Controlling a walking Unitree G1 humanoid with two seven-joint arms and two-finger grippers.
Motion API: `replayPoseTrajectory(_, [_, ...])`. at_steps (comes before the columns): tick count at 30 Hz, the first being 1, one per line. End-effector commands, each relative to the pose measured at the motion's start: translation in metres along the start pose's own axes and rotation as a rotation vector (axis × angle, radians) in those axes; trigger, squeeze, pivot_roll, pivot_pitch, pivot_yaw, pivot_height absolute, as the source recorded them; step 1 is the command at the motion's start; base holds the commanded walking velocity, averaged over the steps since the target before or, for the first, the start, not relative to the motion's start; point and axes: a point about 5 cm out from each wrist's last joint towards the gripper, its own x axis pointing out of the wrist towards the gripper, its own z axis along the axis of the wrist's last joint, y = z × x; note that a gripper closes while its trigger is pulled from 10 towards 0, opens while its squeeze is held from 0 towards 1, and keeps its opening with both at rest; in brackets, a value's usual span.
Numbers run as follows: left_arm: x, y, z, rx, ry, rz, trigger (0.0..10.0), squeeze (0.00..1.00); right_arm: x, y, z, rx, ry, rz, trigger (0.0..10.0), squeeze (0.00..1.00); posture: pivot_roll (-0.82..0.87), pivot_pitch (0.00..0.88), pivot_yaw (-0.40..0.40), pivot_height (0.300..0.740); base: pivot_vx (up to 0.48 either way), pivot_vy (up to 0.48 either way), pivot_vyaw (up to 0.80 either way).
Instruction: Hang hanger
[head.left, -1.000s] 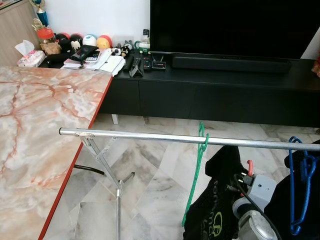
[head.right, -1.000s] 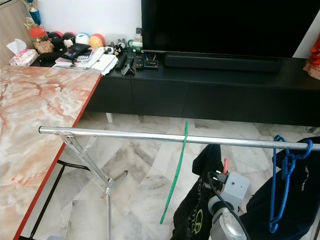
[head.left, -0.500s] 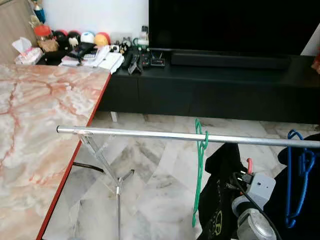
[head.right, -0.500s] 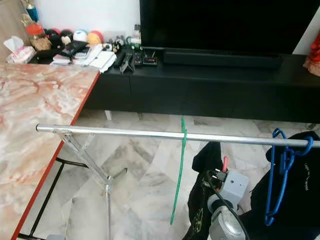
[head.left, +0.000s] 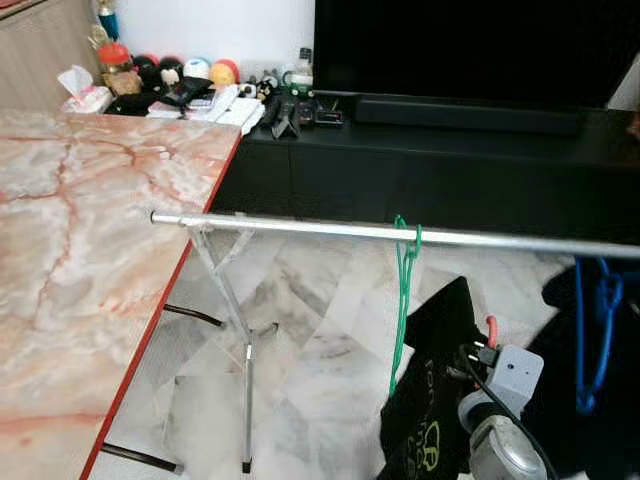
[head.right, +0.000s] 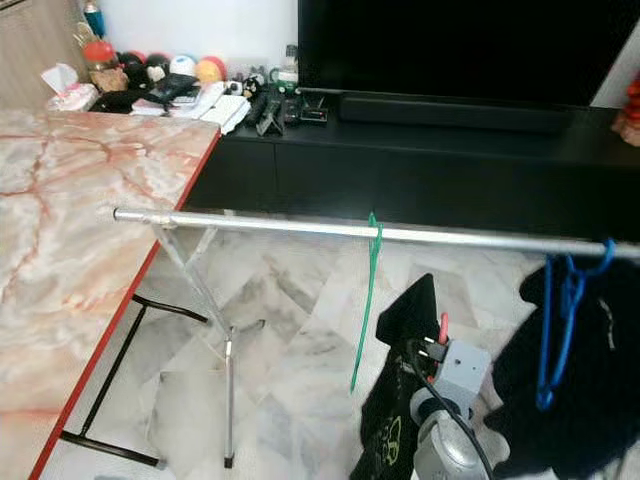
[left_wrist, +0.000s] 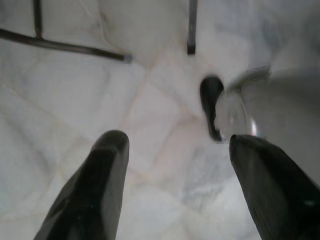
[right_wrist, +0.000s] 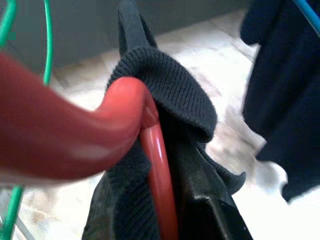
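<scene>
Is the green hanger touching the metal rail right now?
Touching. In the left eye view the green hanger has its hook looped over the metal rail and hangs from it.

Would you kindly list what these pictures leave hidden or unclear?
- Right gripper's fingertips: in the right wrist view the red hanger and black garment cover them.
- Rail: its right end is cut off by the frame edge.
- Blue hanger: blurred against the dark clothing.
- Items on the TV cabinet: too small.
</scene>
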Motion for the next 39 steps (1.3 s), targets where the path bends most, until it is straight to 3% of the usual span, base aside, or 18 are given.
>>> replayPoseTrajectory(1, [-0.0050,-0.0010,-0.0168,-0.015,0.053,0.005,10.0,0.00,0.0028,0.0049,0.0097,-0.011,-0.035,0.017,10.0,0.00,0.02,0.156,-0.013,0.740,-0.296,0.000,0.00])
replayPoseTrajectory(39, [-0.0057,-0.0009,-0.0183,-0.035,0.051,0.013,10.0,0.00,0.0085,0.0092,0.0147,-0.007,-0.050,0.030,10.0,0.00,0.03,0.160,-0.024,0.740,-0.301,0.000,0.00])
